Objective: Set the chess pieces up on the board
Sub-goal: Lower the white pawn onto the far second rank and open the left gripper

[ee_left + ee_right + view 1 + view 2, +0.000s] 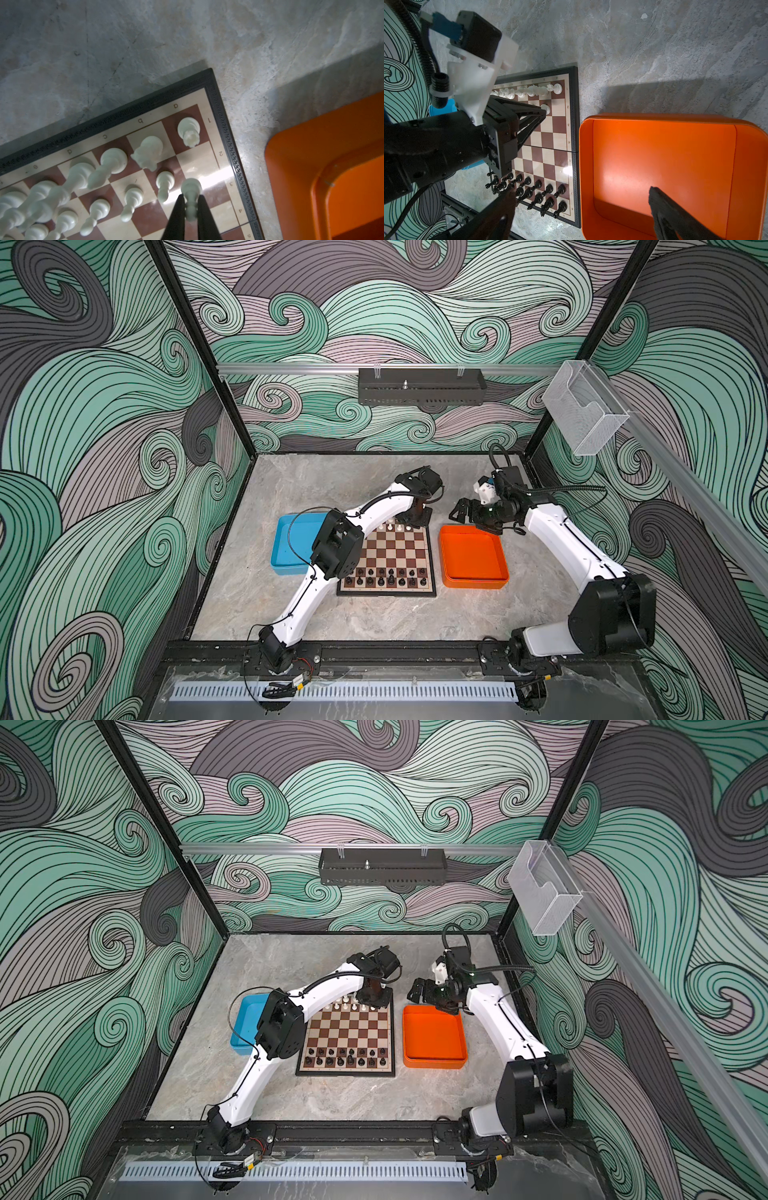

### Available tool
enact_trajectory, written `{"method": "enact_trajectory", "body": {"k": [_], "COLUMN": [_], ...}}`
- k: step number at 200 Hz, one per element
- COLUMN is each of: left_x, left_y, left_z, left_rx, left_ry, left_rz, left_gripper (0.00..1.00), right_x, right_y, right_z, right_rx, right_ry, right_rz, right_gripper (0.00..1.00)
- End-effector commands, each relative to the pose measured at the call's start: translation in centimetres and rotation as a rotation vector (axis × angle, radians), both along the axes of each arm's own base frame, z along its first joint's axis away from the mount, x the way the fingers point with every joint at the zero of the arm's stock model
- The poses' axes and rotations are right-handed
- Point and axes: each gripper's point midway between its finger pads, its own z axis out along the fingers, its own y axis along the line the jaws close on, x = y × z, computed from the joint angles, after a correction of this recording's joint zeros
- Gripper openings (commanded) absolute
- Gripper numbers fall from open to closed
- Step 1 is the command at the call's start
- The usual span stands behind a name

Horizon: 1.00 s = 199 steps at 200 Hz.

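From my seat, the left gripper (190,202) is clenched on a small white plastic pawn (191,187), with its two black fingers (176,216) pinching the pawn's upper part. I cannot tell whether the pawn's base touches the square flat chessboard with brown and cream checks (220,116) or hangs just over it. The pawn is at the board's corner, with the white rook (188,131) just beyond the fingertips and another white pawn (165,185) right beside them.

The rest of the white pieces (62,193) run off to one side of the tool, blurred and cut by the picture's edge. In both top views the wrist covers the fingertips and the held pawn. The left arm (336,543) hides a corner of the board and much of the blue plastic tray (291,547). The black pieces (386,577) stand in two rows along the board edge farthest from this gripper, and the end ones are tucked under the arm.

The right gripper (457,512) is spread wide and holds nothing. It hovers with the far end of the orange plastic tray (473,562) below it, beside the board. In its wrist view both fingers (675,216) are out of focus and run off the frame.
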Motion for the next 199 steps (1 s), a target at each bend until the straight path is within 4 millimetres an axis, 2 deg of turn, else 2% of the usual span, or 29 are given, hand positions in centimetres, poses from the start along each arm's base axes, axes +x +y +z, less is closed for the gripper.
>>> {"method": "enact_trajectory", "body": {"k": [1, 78, 161, 199], "left_x": [0.5, 0.8, 0.9, 1.0], "left_y": [-1.3, -1.7, -1.8, -1.9], "left_z": [0.1, -1.4, -1.7, -1.6], "left_rx": [-0.034, -0.029, -0.025, -0.028], "left_ry": [-0.011, 0.001, -0.002, -0.006], "left_rz": [-0.015, -0.016, -0.017, -0.020], "left_gripper": [0.13, 0.14, 0.15, 0.19], "right_x": [-0.1, 0.1, 0.2, 0.3], "right_y": [0.0, 0.0, 0.0, 0.1], "right_z": [-0.3, -0.3, -0.5, -0.5], "right_rx": [0.003, 0.009, 0.015, 0.019], "right_ry": [0.015, 0.013, 0.017, 0.017], "right_rz": [0.009, 0.009, 0.009, 0.010], "right_gripper": [0.99, 0.99, 0.99, 0.99]}}
